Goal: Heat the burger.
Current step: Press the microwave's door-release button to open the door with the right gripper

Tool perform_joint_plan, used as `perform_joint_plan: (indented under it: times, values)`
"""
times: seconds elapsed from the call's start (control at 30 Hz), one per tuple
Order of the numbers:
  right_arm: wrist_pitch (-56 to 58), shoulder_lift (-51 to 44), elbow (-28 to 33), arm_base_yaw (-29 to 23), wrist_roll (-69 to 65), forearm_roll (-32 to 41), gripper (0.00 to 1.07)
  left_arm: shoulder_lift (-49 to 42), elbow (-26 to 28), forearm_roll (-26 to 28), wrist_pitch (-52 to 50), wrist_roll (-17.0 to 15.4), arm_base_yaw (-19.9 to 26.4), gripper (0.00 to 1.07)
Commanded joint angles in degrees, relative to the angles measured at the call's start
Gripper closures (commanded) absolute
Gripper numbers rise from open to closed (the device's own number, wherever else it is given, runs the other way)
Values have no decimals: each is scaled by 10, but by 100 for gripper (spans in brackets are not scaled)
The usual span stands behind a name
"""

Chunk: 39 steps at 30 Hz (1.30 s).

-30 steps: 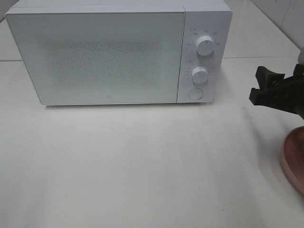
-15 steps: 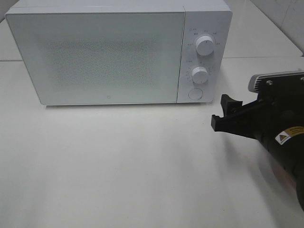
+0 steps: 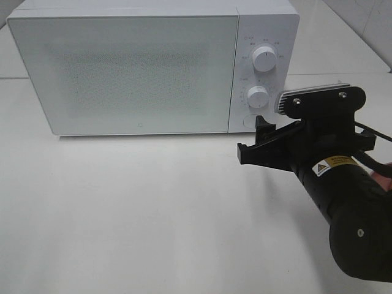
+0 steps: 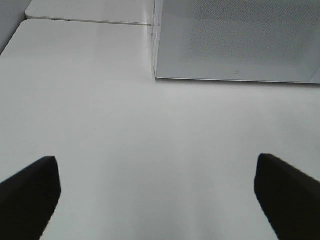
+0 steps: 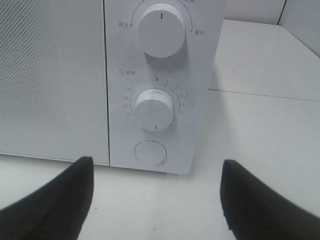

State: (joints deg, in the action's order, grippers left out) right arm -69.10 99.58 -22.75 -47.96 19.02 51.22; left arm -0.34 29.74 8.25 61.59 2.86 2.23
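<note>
The microwave (image 3: 269, 18) has a smooth, semi-matt white casing, and its door (image 3: 122, 73) is finely speckled. The table (image 3: 122, 214) is smooth with a faint sheen. The right gripper (image 3: 253, 139) looks like matt black plastic.

My right arm (image 3: 355, 208) is a fat matte-black tube with a yellow-and-white warning sticker (image 3: 334, 164) and one small screw (image 3: 360, 232). A ribbed silver camera block (image 3: 309, 97) tops it, and a thin black cable (image 3: 370, 130) runs alongside. My right gripper (image 3: 250, 137) and left gripper (image 4: 159, 197) have plain black wedge fingers (image 4: 30, 192).
</note>
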Motion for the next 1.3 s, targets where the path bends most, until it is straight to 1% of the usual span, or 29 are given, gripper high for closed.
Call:
perform_joint_plan:
  times: [0.03, 0.17, 0.23, 0.3, 0.33, 0.37, 0.4, 0.47, 0.5, 0.53, 0.57, 0.6, 0.63, 0.67, 0.7, 0.73, 0.77, 0.8, 0.83, 0.87, 0.9, 0.93, 1.0, 1.1, 1.13, 1.17, 1.2, 1.27, 1.3]
  values:
    - [-47, -1, -5, -2, -6, 1, 36, -9, -1, 3, -3, -3, -2, 9]
    - [-46, -1, -5, -2, -33, 1, 36, -9, -1, 3, -3, -3, -2, 9]
    - [-47, -1, -5, -2, -63, 1, 36, -9, -1, 3, -3, -3, -2, 9]
    - [-45, -1, -5, -2, -124, 1, 38, -9, -1, 3, -3, -3, -2, 9]
    - [-45, -1, -5, -2, -124, 1, 38, -9, -1, 3, -3, -3, -2, 9]
    - [-45, -1, -5, -2, -171, 1, 39, -9, -1, 3, -3, -3, -2, 9]
    - [-45, -1, -5, -2, -171, 1, 39, -9, -1, 3, -3, -3, -2, 9]
    - [-45, -1, -5, -2, -246, 1, 43, -9, -1, 3, -3, -3, -2, 9]
    - [-45, -1, -5, -2, -246, 1, 43, -9, -1, 3, -3, -3, -2, 9]
    - [-41, -1, -5, -2, -306, 1, 46, -9, -1, 3, -3, -3, -2, 9]
    - [-39, -1, -5, -2, -332, 1, 48, -9, -1, 3, -3, -3, -2, 9]
    - [-39, -1, -5, -2, -332, 1, 48, -9, -1, 3, -3, -3, -2, 9]
    - [-29, -1, -5, -2, -403, 1, 52, -9, -1, 3, -3, -3, -2, 9]
    - [-29, -1, -5, -2, -403, 1, 52, -9, -1, 3, -3, -3, -2, 9]
    - [-18, -1, -5, -2, -468, -1, 57, -9, -1, 3, -3, -3, -2, 9]
    - [-11, -1, -5, -2, -500, -2, 60, -9, -1, 3, -3, -3, -2, 9]
    - [-11, -1, -5, -2, -500, -2, 60, -9, -1, 3, -3, -3, -2, 9]
    - [3, -1, -5, -2, -559, -2, 65, -9, -1, 3, -3, -3, -2, 9]
    - [7, -1, -5, -2, -582, -2, 68, -9, -1, 3, -3, -3, -2, 9]
    - [7, -1, -5, -2, -582, -2, 68, -9, -1, 3, -3, -3, -2, 9]
    - [15, -1, -5, -2, -629, -2, 74, -9, -1, 3, -3, -3, -2, 9]
    - [15, -1, -5, -2, -629, -2, 74, -9, -1, 3, -3, -3, -2, 9]
    - [34, -1, -5, -2, -723, -2, 86, -9, -1, 3, -3, -3, -2, 9]
    - [40, -1, -5, -2, -741, -2, 88, -9, -1, 3, -3, -3, -2, 9]
    - [58, -1, -5, -2, -785, -3, 94, -9, -1, 3, -3, -3, -2, 9]
    - [64, -1, -5, -2, -800, -3, 97, -9, -1, 3, -3, -3, -2, 9]
    - [64, -1, -5, -2, -800, -3, 97, -9, -1, 3, -3, -3, -2, 9]
    - [88, -1, -5, -2, -845, -3, 107, -9, -1, 3, -3, -3, -2, 9]
    - [88, -1, -5, -2, -845, -3, 107, -9, -1, 3, -3, -3, -2, 9]
